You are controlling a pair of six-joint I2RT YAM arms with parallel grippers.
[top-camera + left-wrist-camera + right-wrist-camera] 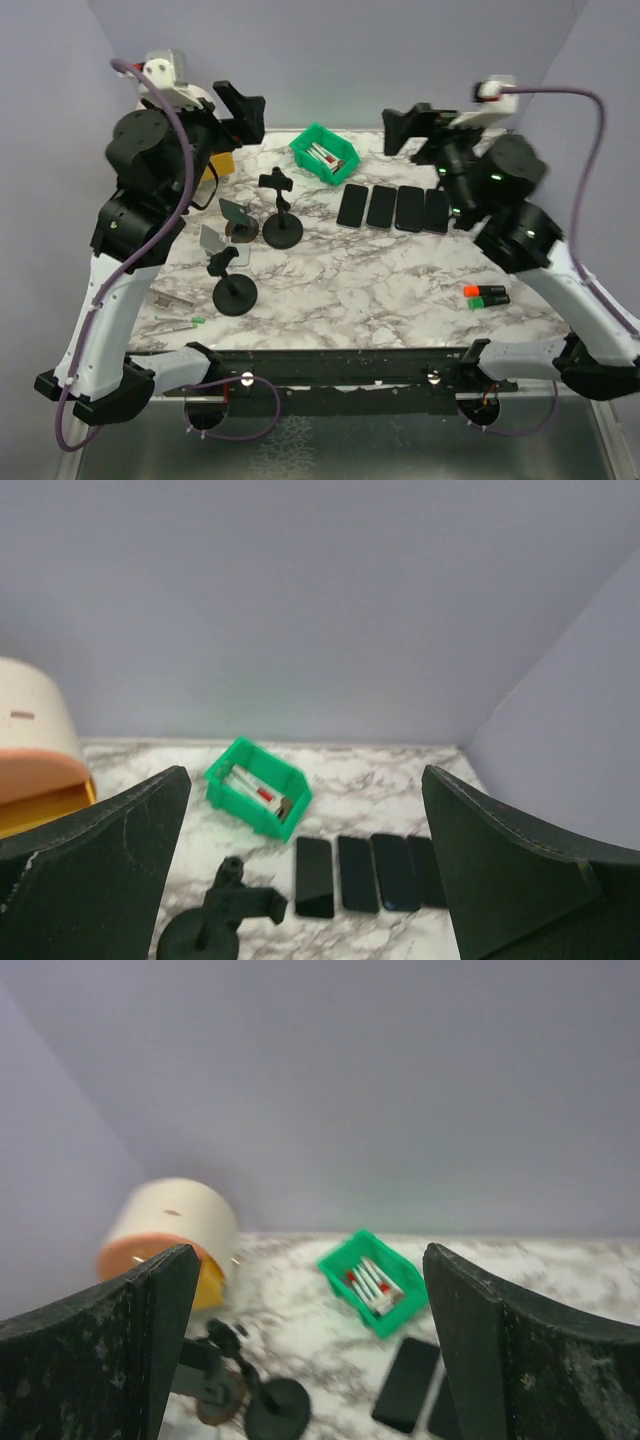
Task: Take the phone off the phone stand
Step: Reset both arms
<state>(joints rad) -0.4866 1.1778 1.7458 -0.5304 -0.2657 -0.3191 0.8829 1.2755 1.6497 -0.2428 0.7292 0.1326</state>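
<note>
Raised over the far side of the table [380, 280], the left gripper [243, 112] and the right gripper [405, 127] each have their jaws spread wide, released, with nothing between them.

From the top camera, the table is white marble with grey veins, enclosed by pale lilac walls [330, 60]. A green bin [325, 152] near the back edge holds a few white-and-red items too small to name. Just right of it, four flat phones [394, 208] lie side by side in a row. On the left half, the phone stand [235, 293] is the one nearest the arm bases, and its clamp is empty. A grey slab [237, 211] leans just behind it, and a bare black stand [283, 228] is beside that. The phones are low on the table, below the right gripper and well apart from it, and farther from the left gripper. Two markers [487, 295], orange and green, lie near the right edge.

In the left wrist view, the fingers [95, 870] frame the bin, the flat phones and the bare stand's top. A cream roll [30, 730] is at the left edge.

In the right wrist view, which is blurred, the same bin, roll and bare stand show between the parted fingers.
</note>
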